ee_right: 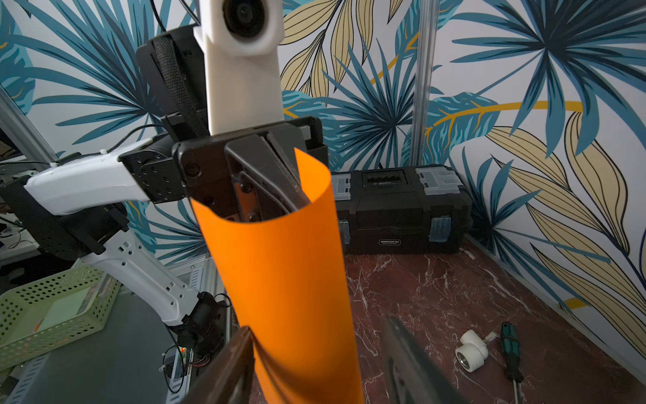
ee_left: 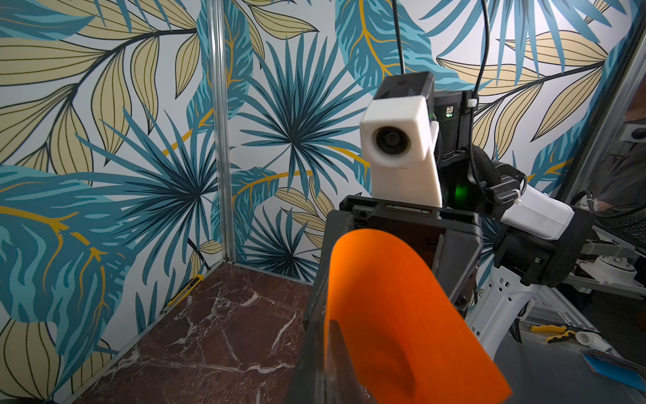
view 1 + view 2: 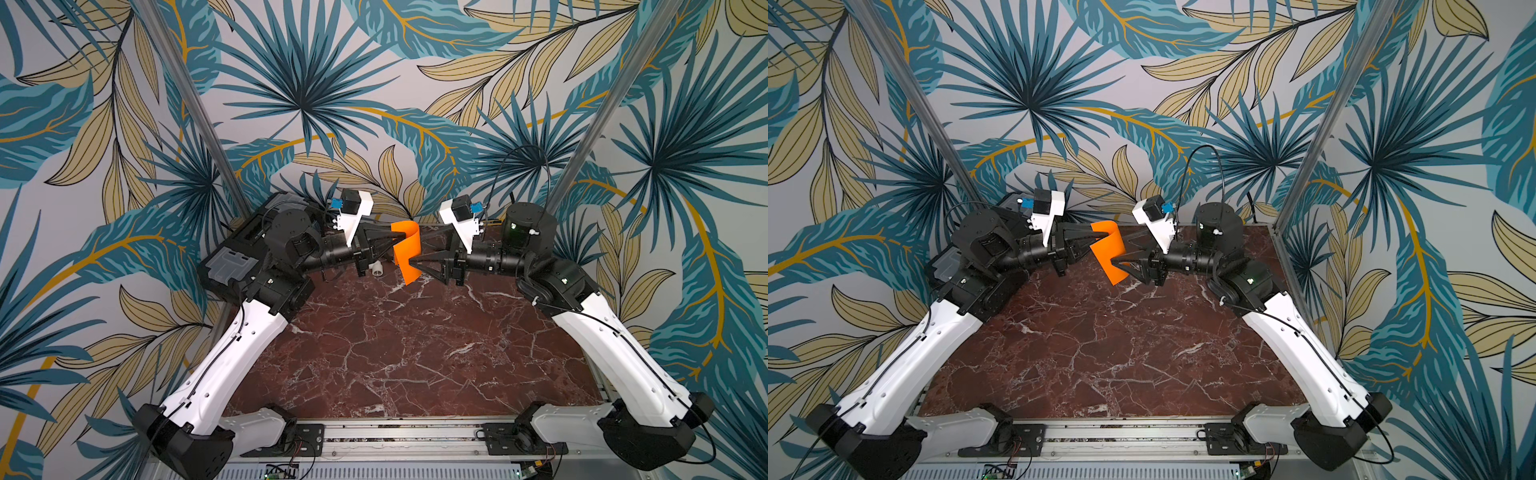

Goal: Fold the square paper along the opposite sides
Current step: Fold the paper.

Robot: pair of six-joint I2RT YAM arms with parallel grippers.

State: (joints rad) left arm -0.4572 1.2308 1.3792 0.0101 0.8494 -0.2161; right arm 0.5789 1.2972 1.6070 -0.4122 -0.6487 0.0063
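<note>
1. Top views: The square paper is held in the air above the far part of the table, between the two arms and bent into an S-curve. The left gripper is fully closed on the sheet's far, upper edge. The right gripper faces it from the opposite side with its jaws apart. One of its fingertips touches the lower part of the sheet.

2. Left wrist view: The paper arches up and away from the clamped fingers toward the body of the right gripper. The sheet hides the right gripper's fingertips here.

3. Right wrist view: The paper runs lengthwise from the left gripper down to the right gripper's own fingers. Its free end lies between them, just beside one finger, with a clear gap to the other. Nothing is clamped on this side. A black toolbox stands well apart on the table.

4. Assessment: The long axis runs from one gripper to the other. The right arm is nearer the free end, which is already inside its open jaws. Closing there should secure the opposite side, though the off-centre sheet may buckle.
</note>
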